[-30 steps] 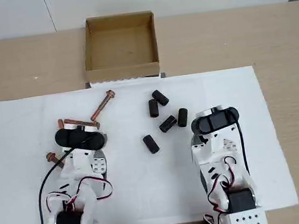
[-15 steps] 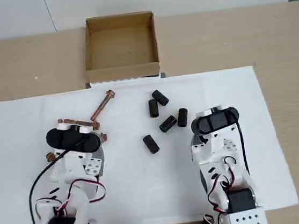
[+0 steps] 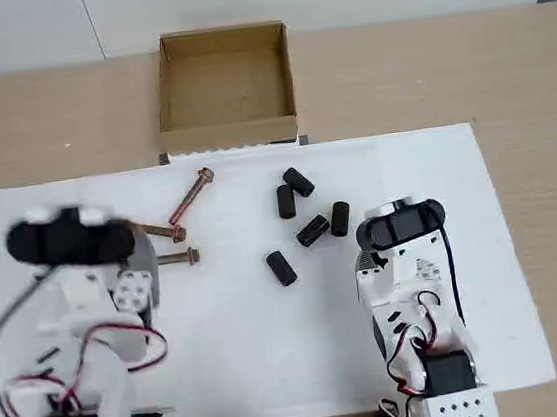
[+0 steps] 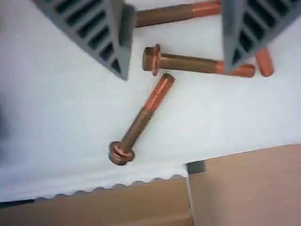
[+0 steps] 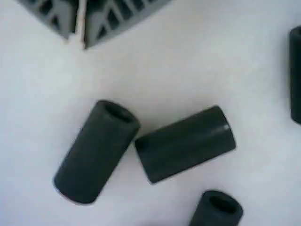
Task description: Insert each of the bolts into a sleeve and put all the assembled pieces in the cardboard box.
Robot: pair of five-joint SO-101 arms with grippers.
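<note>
Five sleeves [image 3: 312,231] are lying loose on the white sheet [image 3: 404,164], with the cardboard box [image 3: 230,133] sitting beyond. Up close, the left gripper [image 4: 174,70] is hanging spread-jawed over the bolts [image 4: 188,62], and the right gripper [image 5: 79,40] is hovering clenched and empty above sleeves.

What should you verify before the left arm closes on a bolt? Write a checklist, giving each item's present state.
1. The left gripper is open: ok, its jaws stand apart.
2. A bolt lies between the jaws: ok, flat on the white sheet, not gripped.
3. That bolt is free of neighbours: cannot tell; a second bolt points its threaded end close to it.
4. The right gripper is ready for a sleeve: not ok, it is shut.
5. The sleeves are free: ok, five lie loose, none with a bolt in it.
6. The cardboard box is ready: ok, open and empty.
</note>
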